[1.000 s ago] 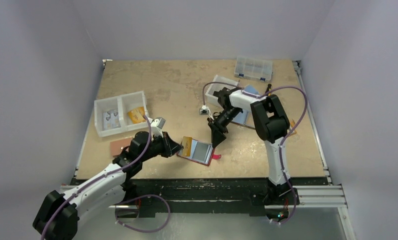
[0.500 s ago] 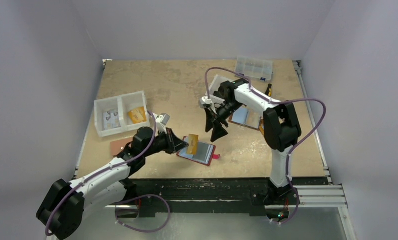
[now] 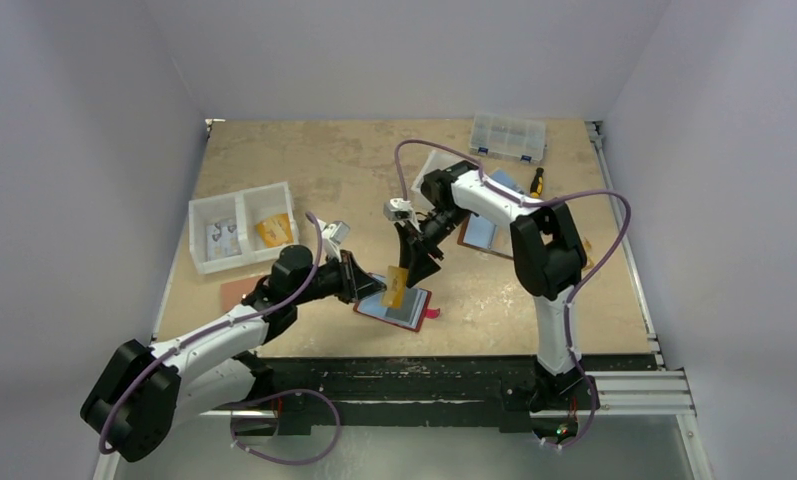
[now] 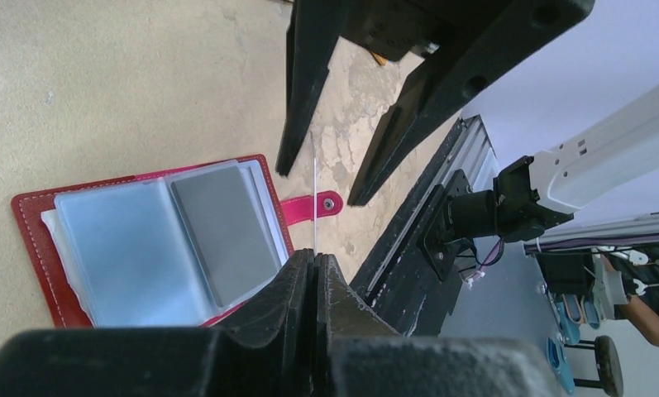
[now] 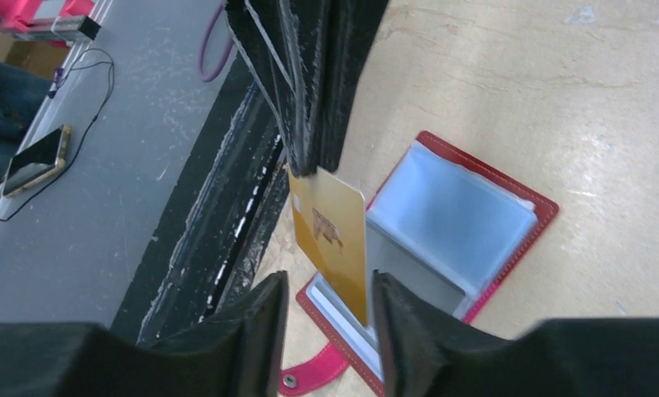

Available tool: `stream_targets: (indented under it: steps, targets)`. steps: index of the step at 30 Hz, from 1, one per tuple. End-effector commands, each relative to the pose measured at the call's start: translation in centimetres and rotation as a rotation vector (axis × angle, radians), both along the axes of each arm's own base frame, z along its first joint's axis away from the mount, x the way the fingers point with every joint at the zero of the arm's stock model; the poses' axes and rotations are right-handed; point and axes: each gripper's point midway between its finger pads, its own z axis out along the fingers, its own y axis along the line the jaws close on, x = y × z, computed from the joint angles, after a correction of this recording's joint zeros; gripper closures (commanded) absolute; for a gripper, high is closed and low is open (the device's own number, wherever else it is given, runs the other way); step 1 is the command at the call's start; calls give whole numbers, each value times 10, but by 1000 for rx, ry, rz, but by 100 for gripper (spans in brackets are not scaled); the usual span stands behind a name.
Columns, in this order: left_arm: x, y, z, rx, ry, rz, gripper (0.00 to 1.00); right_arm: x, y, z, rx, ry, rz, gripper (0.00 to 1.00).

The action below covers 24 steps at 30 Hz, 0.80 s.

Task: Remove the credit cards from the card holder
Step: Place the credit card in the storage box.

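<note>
The dark red card holder (image 3: 410,311) lies open on the table, its pink strap tab (image 4: 311,206) pointing to the right. A pale grey card (image 4: 222,233) and a light blue one (image 4: 119,248) sit in its clear sleeves. My left gripper (image 3: 372,284) is shut on a gold credit card (image 5: 330,231) and holds it in the air just above the holder. My right gripper (image 5: 327,285) is open, and its fingers stand on either side of the card's free end. In the left wrist view the card (image 4: 315,186) shows only as a thin edge.
A white two-part bin (image 3: 236,205) with cards stands at the left, and a brown holder (image 3: 237,292) lies near it. A white tray (image 3: 440,163), a clear organiser box (image 3: 509,135) and a screwdriver (image 3: 537,182) are at the back right. Another open holder (image 3: 479,235) lies under the right arm.
The left gripper has carried the gold card up and to the right, still over the holder. The right gripper has come down and left until its fingers bracket the card.
</note>
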Motion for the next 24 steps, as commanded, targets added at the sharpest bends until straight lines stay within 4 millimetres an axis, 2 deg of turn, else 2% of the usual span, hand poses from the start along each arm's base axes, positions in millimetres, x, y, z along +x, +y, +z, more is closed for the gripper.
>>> stream_targets:
  steps: [1,5,6,7,9,12,13,15,18,20,24]
  targets:
    - [13,-10,32,-49,-95,-20,100,-19,17,6,13,35,49,62]
    - [21,-8,30,-17,-89,15,100,-23,21,3,-17,49,61,98]
    - [24,-5,29,1,-84,33,100,-22,22,2,-26,51,55,100]
    - [27,-2,27,19,-75,57,93,-21,22,2,-35,54,50,100]
    - [29,2,29,40,-69,83,62,-21,21,2,-42,52,46,100]
    - [30,7,37,41,-64,112,23,-24,20,7,-35,62,42,100]
    - [28,8,40,36,-64,110,15,-24,20,8,-32,65,42,100]
    - [21,6,41,25,-61,76,12,-25,20,9,-30,71,40,100]
    - [2,0,26,12,-11,-18,12,-26,21,10,-30,81,37,100]
    - [-10,-3,16,-14,19,-71,16,-26,21,10,-30,86,36,100]
    - [-18,-2,15,-62,2,-85,20,-27,21,10,-28,93,34,100]
